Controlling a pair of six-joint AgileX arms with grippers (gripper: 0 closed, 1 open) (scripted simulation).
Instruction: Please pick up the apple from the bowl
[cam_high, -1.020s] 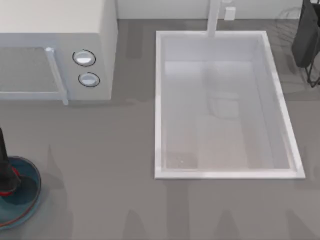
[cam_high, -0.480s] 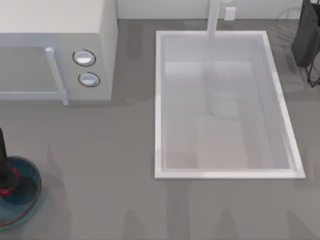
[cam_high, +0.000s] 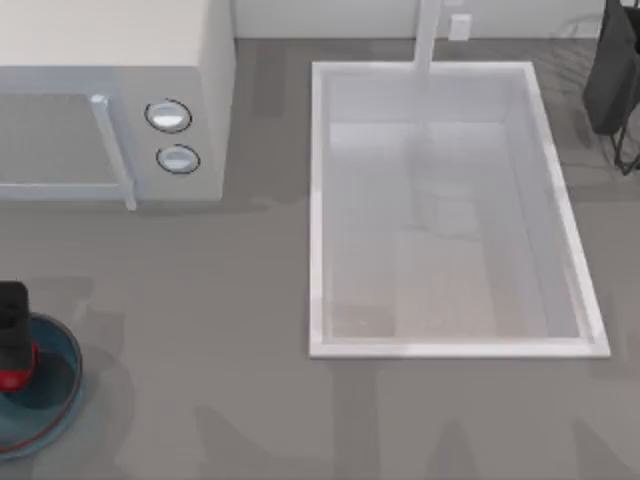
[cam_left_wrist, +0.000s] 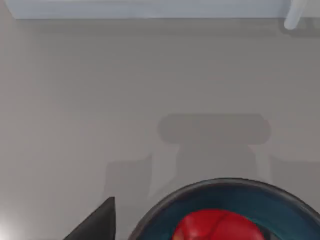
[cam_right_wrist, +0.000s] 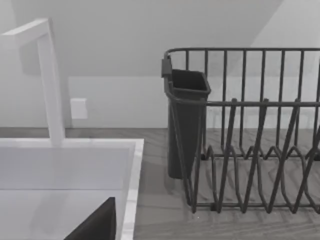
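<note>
The red apple (cam_high: 14, 379) lies in the blue bowl (cam_high: 55, 372) at the table's left edge, near the front. My left gripper (cam_high: 12, 315) is a black block just behind the apple, overlapping the bowl's far rim. In the left wrist view the apple (cam_left_wrist: 217, 227) sits inside the bowl's dark rim (cam_left_wrist: 225, 184), low in the picture, with bare counter beyond it. My right arm (cam_high: 612, 70) stays parked at the back right corner.
A white microwave (cam_high: 110, 100) stands at the back left. The large white sink (cam_high: 320, 200) with its tap (cam_high: 428, 35) takes up the middle and right. A dark wire dish rack (cam_right_wrist: 250, 130) with a cutlery holder (cam_right_wrist: 186, 120) stands beside the sink at the back right.
My left gripper has changed from a thin dark shape lying over the apple into a shorter black block behind it. More of the apple shows now. The right arm has not moved.
</note>
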